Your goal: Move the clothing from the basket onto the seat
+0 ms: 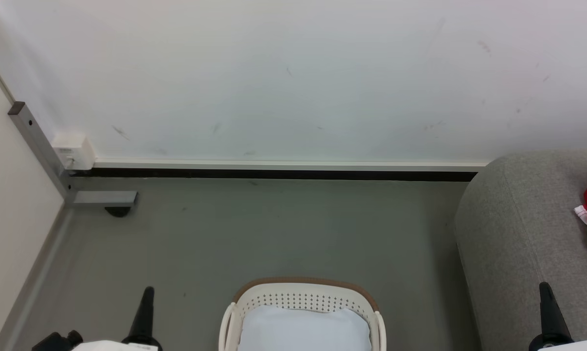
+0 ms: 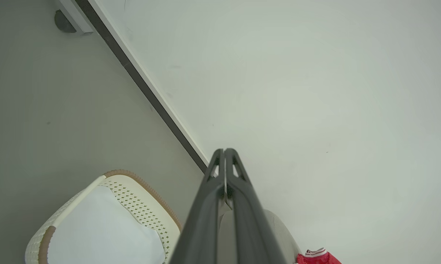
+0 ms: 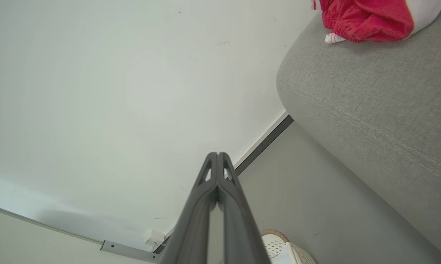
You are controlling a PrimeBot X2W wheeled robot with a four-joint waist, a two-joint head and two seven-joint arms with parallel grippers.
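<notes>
the bright red soft garment with white trim (image 3: 367, 18) lies bundled on top of the large grey fabric sofa (image 3: 370, 110), near its rounded end and well apart from the oval cream-white perforated plastic basket with a brown rim (image 1: 301, 291). inside the basket there is a pale white-blue cushion-like liner (image 1: 303, 329) and no red cloth that can be seen, so the move looks done. the head view cuts the garment off at its right edge, so whether every part rests on the seat cannot be told for sure.

what this step seems to call for is a clean finish: hold both arms clear of the sofa so no finger snags the fabric and drags it off the rounded edge, and check the basket once more.

the left gripper (image 1: 147, 297) sits low beside the basket over the grey floor (image 1: 274, 234), its fingers pressed together on nothing. the right gripper (image 1: 545, 292) sits low in front of the sofa's side, likewise clenched and empty. both point up towards the white wall (image 1: 293, 73).
</notes>
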